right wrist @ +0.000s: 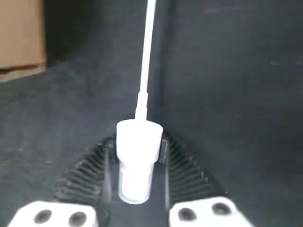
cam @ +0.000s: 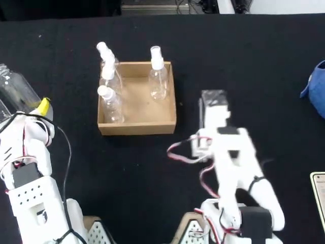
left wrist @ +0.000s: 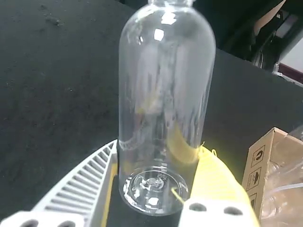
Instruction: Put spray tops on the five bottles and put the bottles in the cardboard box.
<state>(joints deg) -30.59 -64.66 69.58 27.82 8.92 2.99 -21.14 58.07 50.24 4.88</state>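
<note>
Black-clothed table point(cam: 264, 46) under everything. Open brown cardboard box point(cam: 137, 125) left of centre in high view, flaps gone, plain walls.

Left arm's white-and-yellow gripper point(left wrist: 151, 189) at far left edge of high view, clamped on base end of clear round-shouldered plastic bottle point(left wrist: 165, 85). White ribbed finger point(left wrist: 80, 189) on one side of it, yellow finger point(left wrist: 215, 179) on the other. Bottle tilted, neck bare and threaded, no sprayer on it, well apart from the box.

Right arm's white gripper point(right wrist: 139, 153) on table right of the box, closed around small white spray top point(right wrist: 137, 165). Dark ribbed fingers point(right wrist: 90, 165) pinching its collar, thin white dip tube point(right wrist: 147, 56) sticking straight out past the tips.

Inside the box: four clear capped bottles point(cam: 158, 81), upright, each with white sprayer head point(cam: 156, 53) fitted. Three along left wall, one at back right corner.

Blue object point(cam: 316, 84) cut off at right table edge; can't tell what.
</note>
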